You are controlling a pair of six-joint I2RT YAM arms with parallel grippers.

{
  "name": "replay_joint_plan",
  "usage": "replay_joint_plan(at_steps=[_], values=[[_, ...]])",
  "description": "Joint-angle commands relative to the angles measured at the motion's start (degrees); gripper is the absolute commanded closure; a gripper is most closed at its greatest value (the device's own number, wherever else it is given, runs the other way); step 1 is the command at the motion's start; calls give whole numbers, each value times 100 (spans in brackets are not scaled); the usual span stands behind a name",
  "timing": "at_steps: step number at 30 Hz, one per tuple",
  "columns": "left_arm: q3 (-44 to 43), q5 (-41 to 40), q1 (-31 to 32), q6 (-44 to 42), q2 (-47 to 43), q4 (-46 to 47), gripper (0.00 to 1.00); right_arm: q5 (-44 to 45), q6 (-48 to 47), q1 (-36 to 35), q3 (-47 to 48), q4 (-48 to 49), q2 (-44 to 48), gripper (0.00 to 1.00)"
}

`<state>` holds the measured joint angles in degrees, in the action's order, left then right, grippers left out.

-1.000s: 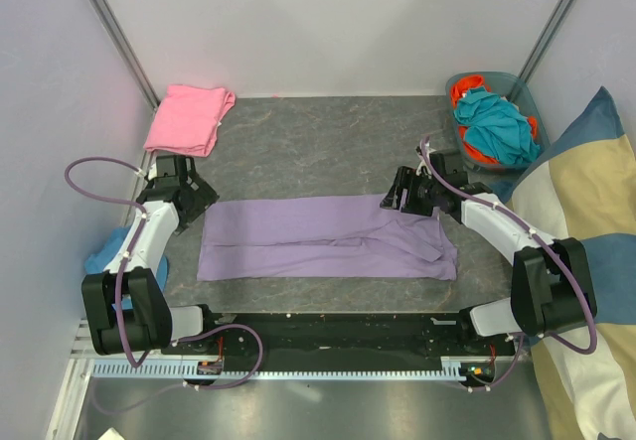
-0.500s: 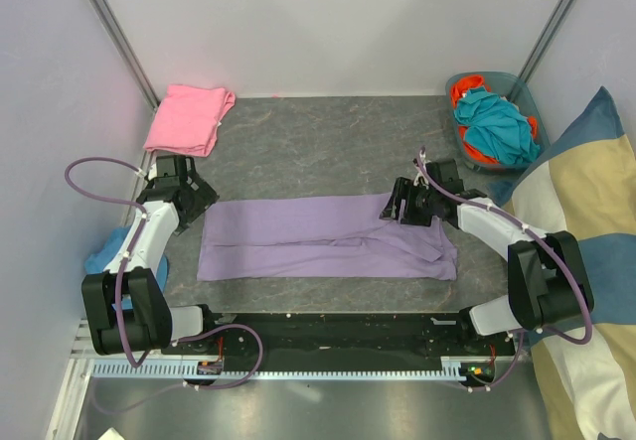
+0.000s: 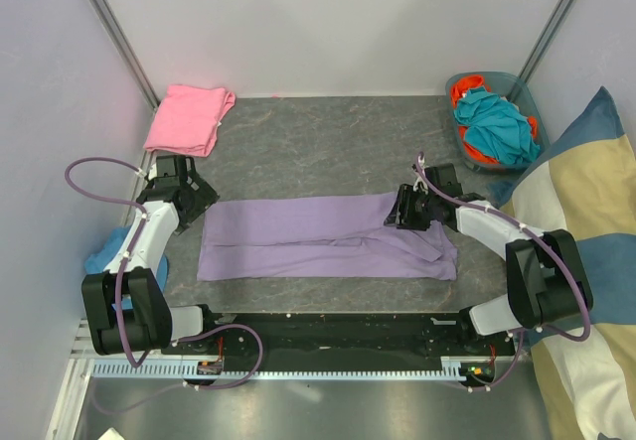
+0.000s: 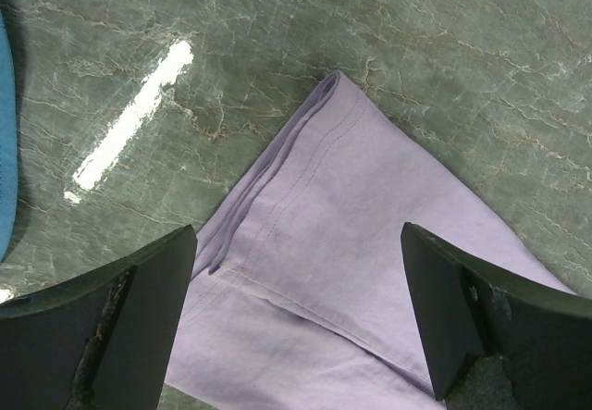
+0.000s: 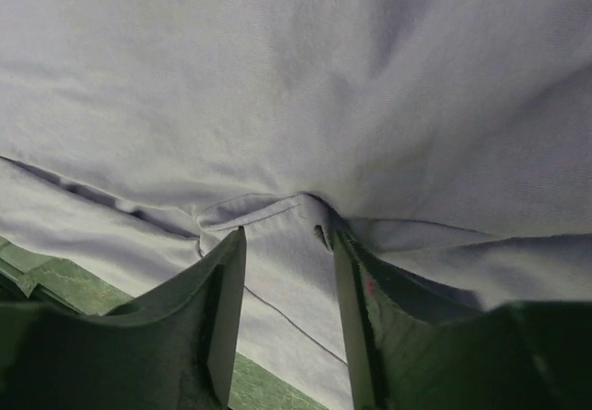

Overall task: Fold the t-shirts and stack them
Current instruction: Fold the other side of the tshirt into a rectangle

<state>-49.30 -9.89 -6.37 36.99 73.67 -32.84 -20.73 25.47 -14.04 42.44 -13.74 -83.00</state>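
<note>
Lavender shirt laid out long, a gripper at each end

Right gripper [image 5: 287, 271]: down on the lavender t-shirt [image 3: 318, 236] on its right part, in from the edges. Jaws drawn partway in with a gap between them, tips pressed into the cloth. A small raised pucker with a hem line sits right between the tips. Cannot tell whether the jaws truly pinch that pucker or only bracket it. Wrist view is almost all purple cloth. A sliver of green-grey tabletop [image 3: 318, 147] shows at lower left.

Left gripper [image 4: 296, 322]: released, jaws spread wide, nothing between them. Poised over the shirt's left far corner. The corner points away from the gripper, with a double-stitched hem plain to see and layered edges along its left side. Height above the cloth not readable.

Shirt itself: a long band across the near half of the tabletop, running left to right between the two arms. Left end squared. Right end rumpled, with creases toward the near right corner.

Pink t-shirt [image 3: 187, 119]: folded into a compact pad at the far left corner, well apart from the lavender one.

Other: blue cloth [image 3: 102, 258] beside the left arm, at the tabletop's left edge. Basket [image 3: 497, 73] at the far right corner holds teal cloth [image 3: 494, 127] and orange cloth [image 3: 462, 90]. Striped cushion [image 3: 586, 192] on the right, beyond the tabletop.
</note>
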Motion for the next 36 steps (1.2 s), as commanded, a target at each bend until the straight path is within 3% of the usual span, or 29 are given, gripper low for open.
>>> replay_joint_plan(at_steps=[1,16,26,36], values=[[8,22,-22,-17,-54,111,0,-54,-25,-55,-60,249,-93,53],[17,31,-22,-8,-46,111,0,52,-25,-55,-78,345,-304,75],[25,40,-22,-8,-46,111,0,69,-51,-55,-69,345,-313,97],[34,84,-13,1,-54,120,0,-10,-95,-63,81,-58,135,100]])
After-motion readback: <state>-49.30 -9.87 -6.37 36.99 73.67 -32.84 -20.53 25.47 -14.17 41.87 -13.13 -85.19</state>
